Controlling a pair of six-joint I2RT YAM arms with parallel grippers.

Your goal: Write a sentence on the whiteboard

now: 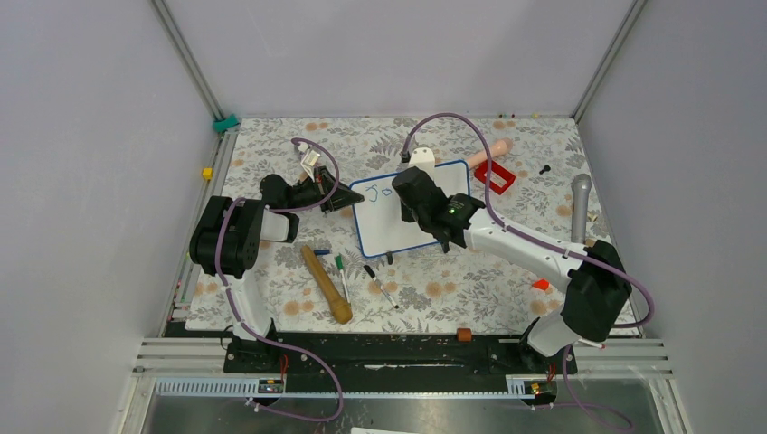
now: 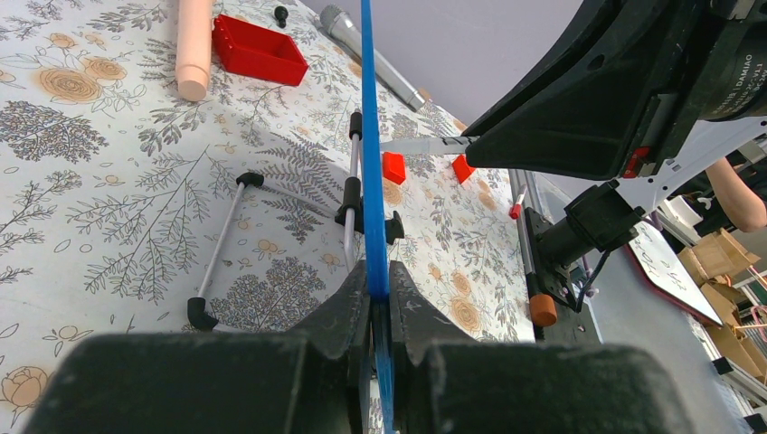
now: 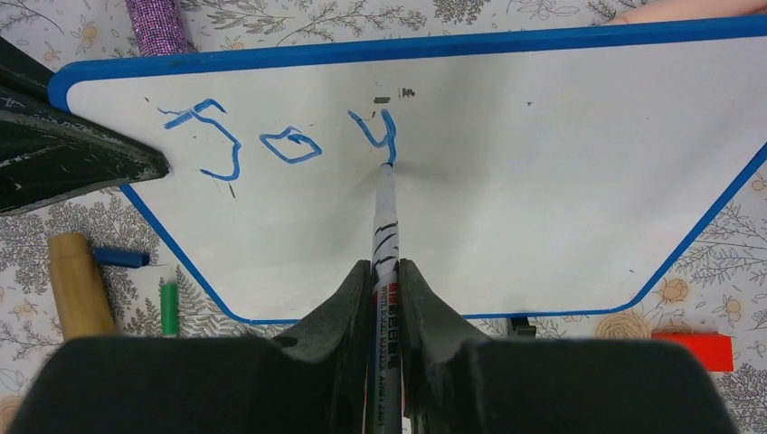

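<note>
Whiteboard (image 1: 384, 231) on the table (image 1: 271, 145) between the arms, with "Joy" begun at its top left.
Left fingers (image 2: 378, 294) clamp its left frame edge. Right fingers (image 3: 385, 276) pinch a marker (image 3: 386, 212) pointing straight ahead, tip touching the y's tail. Blank space for the rest of the sentence (image 3: 280, 140) lies right and below.

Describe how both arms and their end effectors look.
The left arm and right arm have black joints, white links and purple cables. The left end effector and right end effector have matte black fingers. The right wrist shows a green light.
</note>
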